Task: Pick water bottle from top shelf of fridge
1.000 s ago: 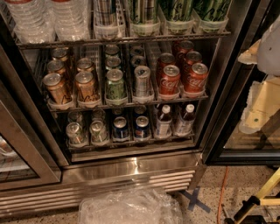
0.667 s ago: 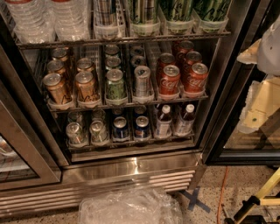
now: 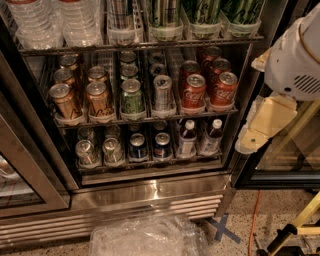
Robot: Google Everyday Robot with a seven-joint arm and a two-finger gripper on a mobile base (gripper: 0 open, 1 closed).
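Observation:
The fridge (image 3: 150, 196) stands open in front of me, with a steel base and a slatted grille. Its top shelf (image 3: 150, 46) is a wire rack along the upper edge of the view. Two clear ribbed water bottles stand at its left end, one at the far left (image 3: 31, 21) and one beside it (image 3: 80, 20). Only their lower parts show, with a sliver of red label at the top. My gripper (image 3: 261, 131), cream-coloured under the white arm (image 3: 295, 60), hangs at the right, outside the fridge, below shelf height and far from the bottles.
Tall green-and-silver cans (image 3: 200, 15) fill the rest of the top shelf. The middle rack holds gold (image 3: 62, 100), green and red cans (image 3: 192, 92). The lower rack holds cans and small white-capped bottles (image 3: 186, 137). Crumpled clear plastic (image 3: 150, 237) lies on the floor. A glass door frame (image 3: 30, 175) stands at the left.

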